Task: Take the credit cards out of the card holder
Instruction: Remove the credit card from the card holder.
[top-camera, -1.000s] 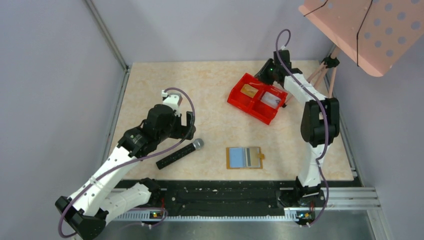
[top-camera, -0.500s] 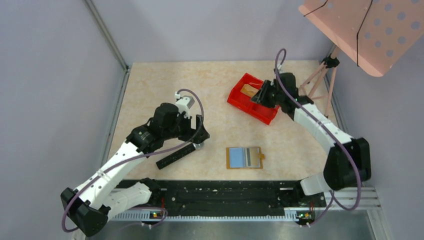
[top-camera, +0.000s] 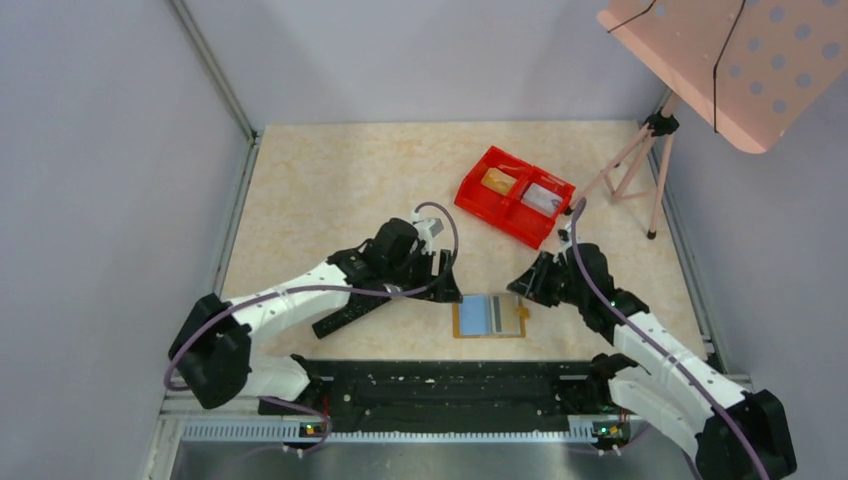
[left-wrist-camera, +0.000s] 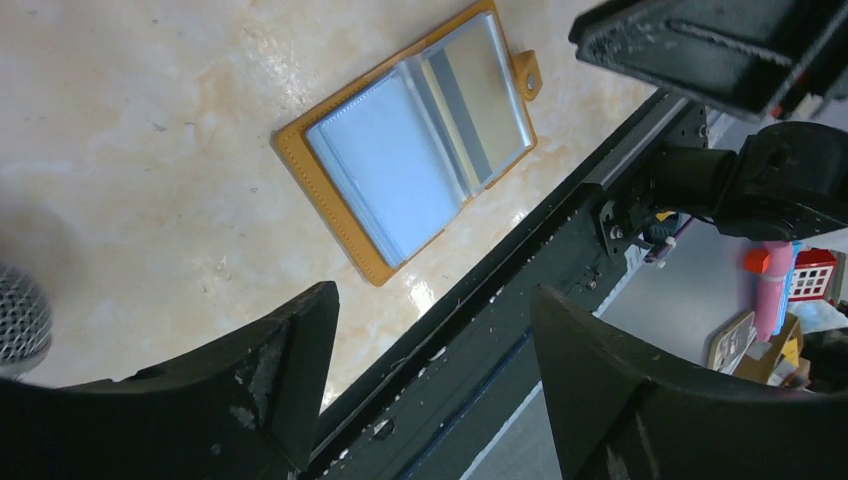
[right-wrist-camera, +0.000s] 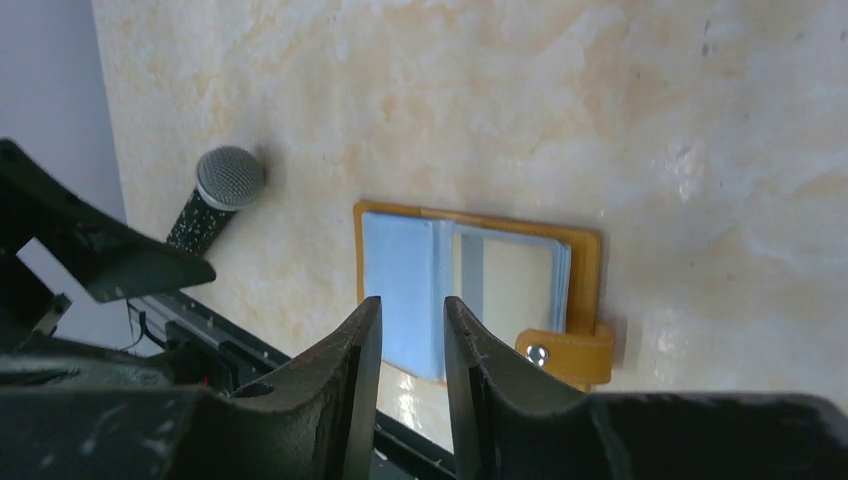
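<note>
Nothing is showing clearly enough to be read in any view: no text, label, brand, number or sign. The open card holder (left-wrist-camera: 405, 150) is showing no legible lettering on its pockets or its tab.

Top view. The card holder (top-camera: 489, 316) lies open and flat. My left gripper (top-camera: 447, 287) hangs just off its far left corner, my right gripper (top-camera: 523, 284) at its far right corner, not touching. The microphone (top-camera: 350, 312) lies left of it, and the red tray (top-camera: 515, 196) well beyond it.
</note>
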